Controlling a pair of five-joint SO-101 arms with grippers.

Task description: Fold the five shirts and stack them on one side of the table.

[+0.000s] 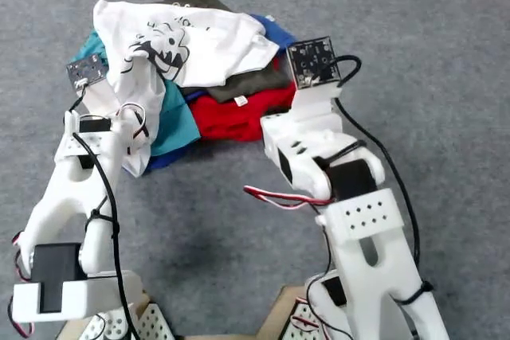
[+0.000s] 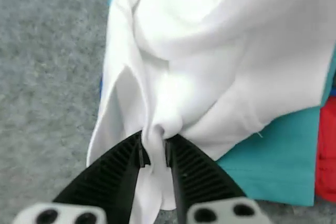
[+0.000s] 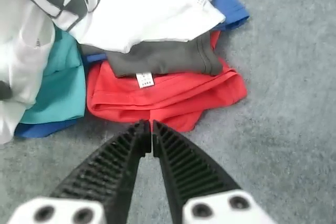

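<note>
The white shirt [image 1: 183,37], printed with a dark graphic, lies crumpled on top of the heap at the far middle of the table [image 1: 446,117]. It is draped over a teal shirt [image 1: 177,117], a blue shirt [image 3: 228,9], a dark grey shirt [image 3: 157,59] and a red shirt [image 3: 173,95]; none looks folded yet. The left pincer [image 2: 155,153] is clamped on a gathered tuck at the white shirt's edge, with cloth bunched between the ribbed jaws.

The step in hand appears to be drawing the white shirt off the heap. To do it well, the pull should run low and away from the pile toward open table, slowly enough that the teal shirt beneath is not dragged along. The pinch holds little cloth and could slip, so steady tension is advisable.

The right pincer [image 3: 148,129] is closed on nothing, poised just short of the red shirt's hem. Left arm: extended forward at the heap's left edge. Right arm: elbow raised, wrist pitched down at the pile's near side.
</note>
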